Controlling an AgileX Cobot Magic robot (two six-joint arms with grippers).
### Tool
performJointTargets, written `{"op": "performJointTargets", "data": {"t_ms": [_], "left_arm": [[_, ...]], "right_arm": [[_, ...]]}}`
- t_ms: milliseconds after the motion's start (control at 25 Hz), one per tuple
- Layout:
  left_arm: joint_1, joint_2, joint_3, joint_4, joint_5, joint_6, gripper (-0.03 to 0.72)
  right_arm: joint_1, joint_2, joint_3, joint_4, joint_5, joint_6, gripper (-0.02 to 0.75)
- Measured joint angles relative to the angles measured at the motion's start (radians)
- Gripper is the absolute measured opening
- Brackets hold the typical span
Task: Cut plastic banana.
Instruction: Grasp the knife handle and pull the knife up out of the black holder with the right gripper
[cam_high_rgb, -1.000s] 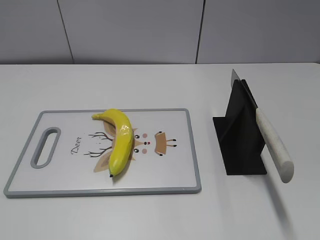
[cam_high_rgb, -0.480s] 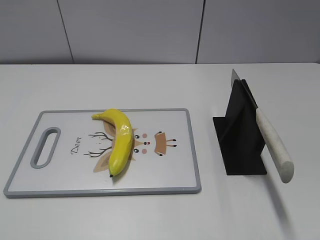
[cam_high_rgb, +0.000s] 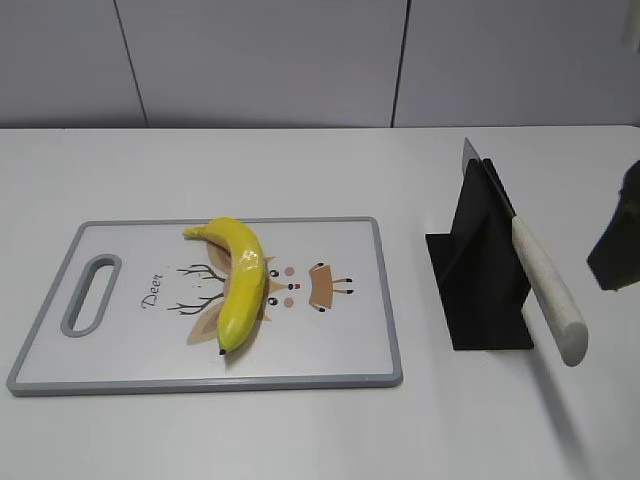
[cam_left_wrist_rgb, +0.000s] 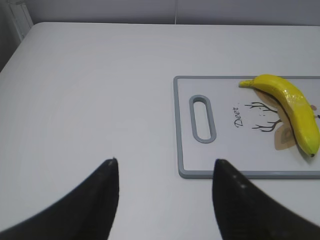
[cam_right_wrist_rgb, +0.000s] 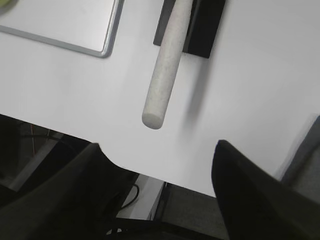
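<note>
The plastic banana (cam_high_rgb: 240, 278) lies glossy yellow on the grey-rimmed cutting board (cam_high_rgb: 370, 300), over its deer drawing; it also shows in the left wrist view (cam_left_wrist_rgb: 292, 110). A knife with a speckled white handle (cam_high_rgb: 548, 290) rests blade-up in a black stand (cam_high_rgb: 480, 270); the handle also shows in the right wrist view (cam_right_wrist_rgb: 167, 60). My left gripper (cam_left_wrist_rgb: 165, 162) is open and empty over bare table, left of the board (cam_left_wrist_rgb: 182, 145). My right gripper (cam_right_wrist_rgb: 159, 145) is open and empty, in front of the knife handle's end; its dark tip enters the exterior view (cam_high_rgb: 618, 240) at the right edge.
The white table (cam_high_rgb: 300, 170) runs to a grey wall behind. Its front edge shows in the right wrist view (cam_right_wrist_rgb: 130, 170), with cables and dark frame parts below. The board's handle slot (cam_left_wrist_rgb: 201, 118) faces my left gripper.
My right gripper has come into the exterior view at the right edge, where nothing showed before. The banana, board and knife have not moved.
</note>
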Motion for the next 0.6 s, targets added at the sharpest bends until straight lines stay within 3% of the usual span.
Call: {"op": "performJointTargets", "data": {"t_ms": [600], "left_arm": [[0.000, 0.000, 0.000, 0.000, 0.000, 0.000, 0.560]], "right_arm": [[0.000, 0.368, -0.002, -0.049, -0.118, 0.108, 0.501]]}}
